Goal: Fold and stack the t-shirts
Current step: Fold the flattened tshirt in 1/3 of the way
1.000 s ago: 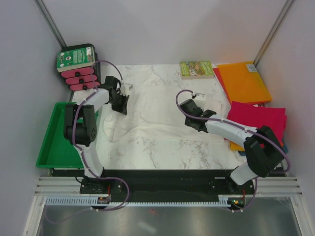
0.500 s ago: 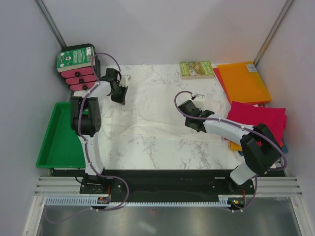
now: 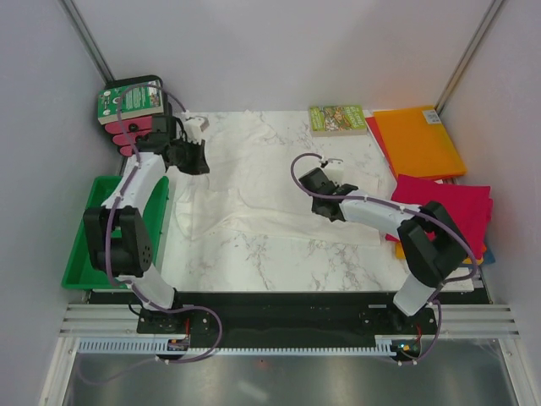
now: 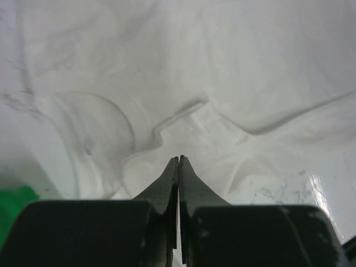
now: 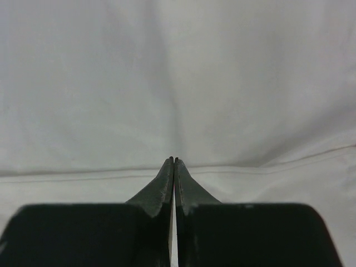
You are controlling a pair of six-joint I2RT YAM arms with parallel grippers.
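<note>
Left wrist view: L gripper (image 4: 178, 162) had its fingers pressed together, tips well above the white t-shirt (image 4: 250, 72). The cloth puckered into a small ridge just ahead of the tips, but the gripper was empty, not pinching any fabric. R gripper (image 5: 173, 162) was likewise closed tip-to-tip, sitting just over a hem line w/ a faint crease running straight ahead of it; again empty. Btwn the two, the shirt lay spread on the marble table (image 3: 279, 266), unfolded, its long axis running roughly from one gripper to the other, w/ L at a far corner and R at the opposite edge, nearer the middle. So the cloth lay ahead of and inward from each gripper, and a fold would, I judged, need both to carry their edges the same way. The fabric looked thin, soft and wrinkly, w/ long slack creases slanting across, so it would likely sag and bunch when lifted. Past R gripper, on the side away from L, sat the orange folder (image 3: 418, 139) and magenta sheets (image 3: 444, 207), flat rectangles, overlapping; R arm was clearly nearer that stack. The green-covered book (image 3: 337, 118) lay just beyond the shirt's far edge, and the green tray (image 3: 93, 245) sat behind L gripper, off the table's side.
</note>
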